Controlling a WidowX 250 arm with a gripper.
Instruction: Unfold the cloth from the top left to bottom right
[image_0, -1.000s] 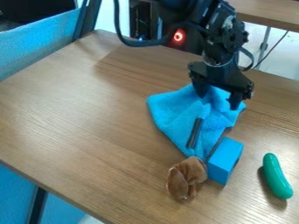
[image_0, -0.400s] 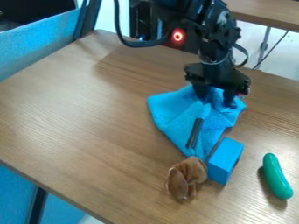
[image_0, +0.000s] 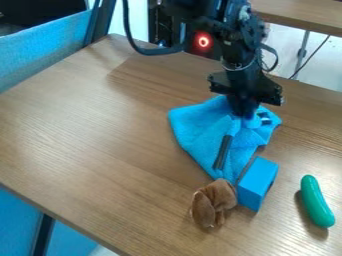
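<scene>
No text, label, brand name, number or sign can be read anywhere in the camera view.

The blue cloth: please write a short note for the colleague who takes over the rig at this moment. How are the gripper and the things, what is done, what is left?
Gripper: down at the upper part of the blue cloth, fingers closed together, apparently pinching a fold.
Cloth: bunched on the table, narrowing toward its lower end. A dark stick lies on it; a blue block and a brown item are at that end.
Done: the grasp, it seems.
Left: the unfolding, top left to bottom right.
</scene>
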